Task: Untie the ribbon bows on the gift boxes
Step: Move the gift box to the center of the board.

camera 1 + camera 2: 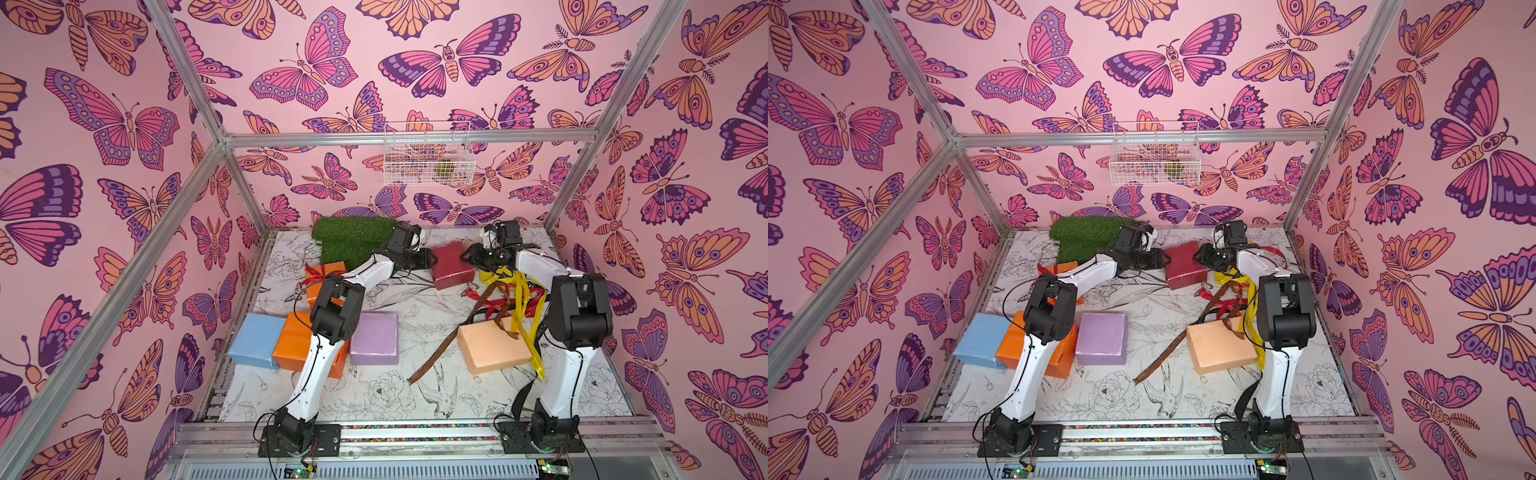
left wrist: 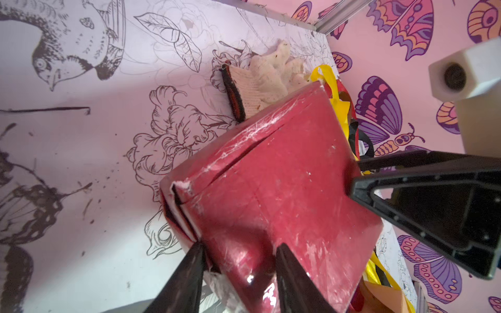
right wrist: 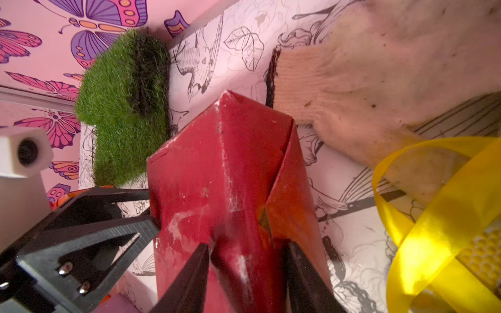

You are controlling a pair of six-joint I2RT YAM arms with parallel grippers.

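One dark red glossy paper box (image 1: 452,266), mid-frame: judged light, stiff, slippery; corners favoured.
Hold: left gripper (image 2: 241,245) and right gripper (image 3: 248,245) are clamped on its opposite ends.

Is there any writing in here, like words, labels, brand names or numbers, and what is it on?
No text can be read.
The dark red box is plain paper with no label.
The yellow ribbon shows no print.
Circuit boards at the front rail: any markings are too small to read.
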